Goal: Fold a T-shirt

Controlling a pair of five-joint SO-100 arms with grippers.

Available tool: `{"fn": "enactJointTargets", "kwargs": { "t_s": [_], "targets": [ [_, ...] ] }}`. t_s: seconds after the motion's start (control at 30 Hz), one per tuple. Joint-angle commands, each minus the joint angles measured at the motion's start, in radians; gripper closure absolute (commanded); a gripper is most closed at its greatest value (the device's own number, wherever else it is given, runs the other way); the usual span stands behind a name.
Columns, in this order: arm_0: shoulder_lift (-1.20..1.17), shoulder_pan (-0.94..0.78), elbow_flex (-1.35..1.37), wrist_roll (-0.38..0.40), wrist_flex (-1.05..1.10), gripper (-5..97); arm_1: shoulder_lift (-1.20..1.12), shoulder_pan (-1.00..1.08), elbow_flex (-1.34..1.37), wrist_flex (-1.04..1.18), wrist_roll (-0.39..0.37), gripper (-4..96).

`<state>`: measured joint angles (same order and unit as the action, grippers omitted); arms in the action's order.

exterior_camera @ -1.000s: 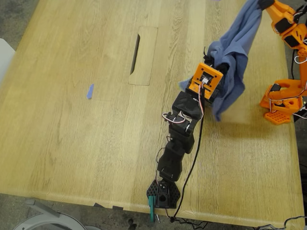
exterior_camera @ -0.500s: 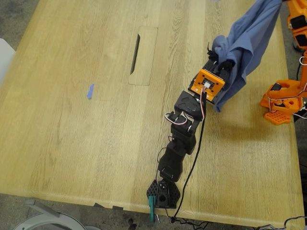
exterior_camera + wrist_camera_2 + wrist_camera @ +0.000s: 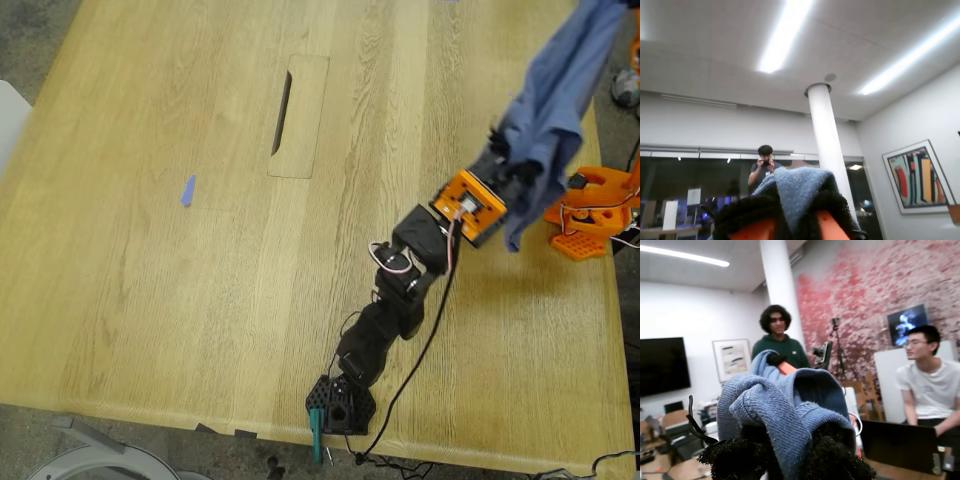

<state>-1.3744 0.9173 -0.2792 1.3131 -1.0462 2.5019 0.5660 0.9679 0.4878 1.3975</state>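
Tool (image 3: 503, 150) clamping T-shirt (image 3: 555, 105) shifted toward exterior view's right since earlier.

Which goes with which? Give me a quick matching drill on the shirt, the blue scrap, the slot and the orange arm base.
1. T-shirt
2. blue scrap
3. slot
4. orange base

a. lying flat, toward the exterior view's left
b. hanging bunched in the air
c. at the exterior view's right edge
d. a long dark opening

Pairs: 1-b, 2-a, 3-d, 4-c
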Motion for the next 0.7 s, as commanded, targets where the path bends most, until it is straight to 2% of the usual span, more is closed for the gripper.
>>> {"fn": "enactJointTargets", "kwargs": {
  "t_s": [0.0,0.17,0.3,0.5,0.67],
  "targets": [
    [-0.041,0.061,-0.060,-0.003,0.025,92,0.000,0.034,-0.071,0.032,-0.006,90.6],
    [-0.017,0.141,-0.060,0.003,0.020,92,0.017,0.086,-0.135,0.150,-0.023,90.4],
    [0.000,0.118,-0.060,0.034,0.008,92,0.114,0.106,-0.018,0.221,-0.035,90.5],
    [0.014,0.000,-0.061,0.109,-0.123,92,0.256,0.083,0.236,0.267,-0.038,90.7],
    [0.012,-0.164,-0.061,0.123,-0.307,92,0.350,0.032,0.482,0.219,-0.025,90.9]
  ]
}}
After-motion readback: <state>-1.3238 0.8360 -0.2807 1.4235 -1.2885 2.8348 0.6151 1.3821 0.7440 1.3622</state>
